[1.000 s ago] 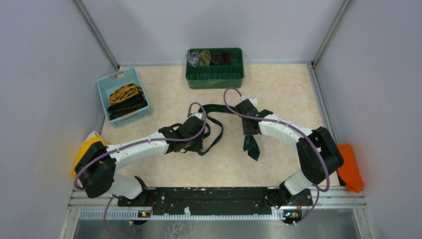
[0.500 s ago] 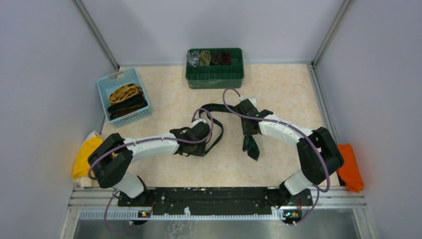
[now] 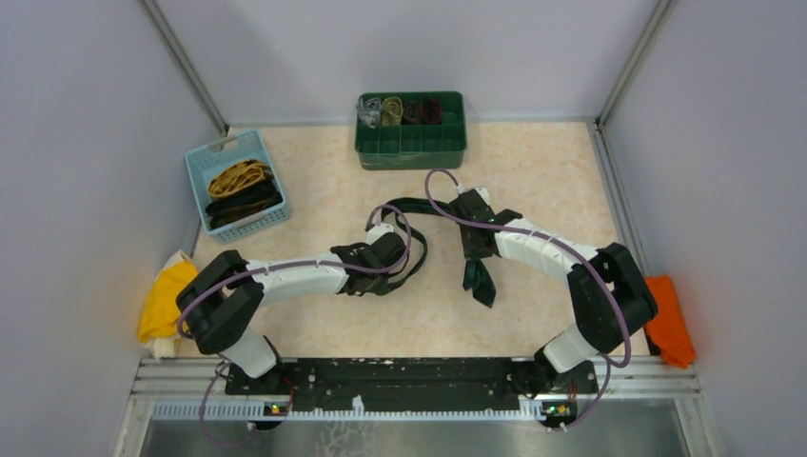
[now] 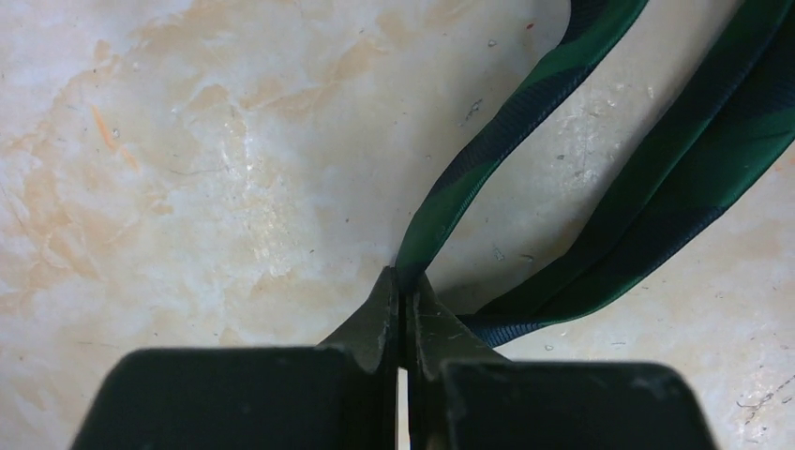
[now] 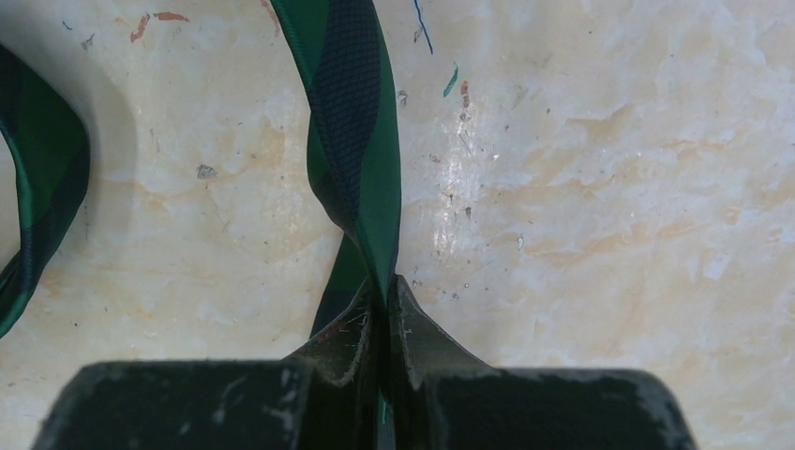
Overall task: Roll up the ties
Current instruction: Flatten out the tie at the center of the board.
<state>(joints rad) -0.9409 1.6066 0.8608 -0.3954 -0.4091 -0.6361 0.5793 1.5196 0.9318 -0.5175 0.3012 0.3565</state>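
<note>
Now the green tie (image 3: 415, 205) lies looped on the table (image 3: 533, 162) at mid-workspace, strung between my two arms. My left gripper (image 4: 403, 286) is clamped on a narrow stretch of it, and my right gripper (image 5: 380, 292) is pinched on a wider part. Behind sits a green bin (image 3: 411, 145) holding what look like rolled ties (image 3: 392, 109). A blue basket (image 3: 202, 167) stands far left.

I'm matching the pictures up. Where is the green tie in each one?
Top external: green tie lying mid-picture.
Left wrist: tie upper right, pinched in the left gripper.
Right wrist: tie upper middle, pinched in the right gripper.
Shared landmark: beige marbled tabletop.
</note>
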